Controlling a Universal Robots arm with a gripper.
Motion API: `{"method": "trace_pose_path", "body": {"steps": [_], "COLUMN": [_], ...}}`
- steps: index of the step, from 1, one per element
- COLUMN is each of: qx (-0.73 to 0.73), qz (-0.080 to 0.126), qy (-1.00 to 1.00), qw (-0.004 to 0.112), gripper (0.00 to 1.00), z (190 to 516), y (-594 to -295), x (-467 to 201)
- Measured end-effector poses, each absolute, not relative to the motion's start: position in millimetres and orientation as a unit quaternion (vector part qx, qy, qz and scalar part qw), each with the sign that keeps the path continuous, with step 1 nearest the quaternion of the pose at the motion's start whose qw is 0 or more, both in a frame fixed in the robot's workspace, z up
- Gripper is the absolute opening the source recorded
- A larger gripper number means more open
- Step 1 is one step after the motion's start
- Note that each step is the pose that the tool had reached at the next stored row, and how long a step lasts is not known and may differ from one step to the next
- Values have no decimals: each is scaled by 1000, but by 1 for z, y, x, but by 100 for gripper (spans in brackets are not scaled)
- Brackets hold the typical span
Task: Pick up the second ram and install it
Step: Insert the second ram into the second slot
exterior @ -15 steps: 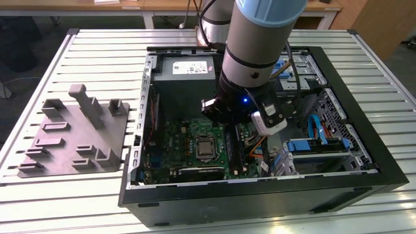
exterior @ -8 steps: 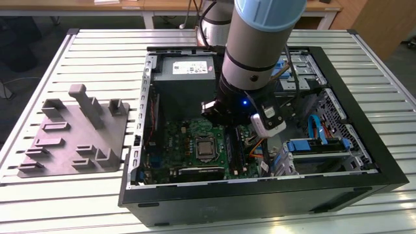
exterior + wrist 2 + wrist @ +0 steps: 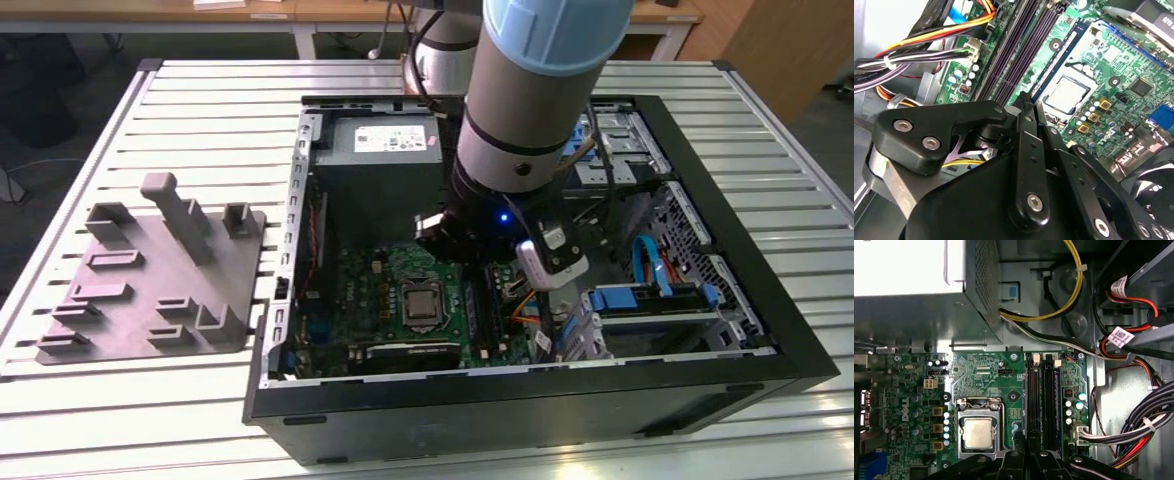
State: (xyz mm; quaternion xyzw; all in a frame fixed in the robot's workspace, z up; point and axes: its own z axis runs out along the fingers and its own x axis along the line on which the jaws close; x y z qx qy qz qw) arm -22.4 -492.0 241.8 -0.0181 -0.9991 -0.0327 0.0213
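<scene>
While the arm (image 3: 534, 100) reaches into the open computer case (image 3: 534, 410), its jaws sit pressed together above the memory slots (image 3: 1033, 400).

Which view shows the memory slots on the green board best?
The first wrist view: the memory slots lie square to the camera, nearly their whole length showing, one end behind the tool. The second wrist view shows them slanted, running off behind the tool. In the exterior view they are a thin dark strip by the arm.
</scene>
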Motion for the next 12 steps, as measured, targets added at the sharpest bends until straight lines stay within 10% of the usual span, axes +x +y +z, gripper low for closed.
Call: {"method": "trace_pose_path", "body": {"steps": [12], "qx": [-23], "qz": [-30], "qy": [-999], "qw": [21], "gripper": [14], "z": [234], "y": [-493], "x": [-19]}}
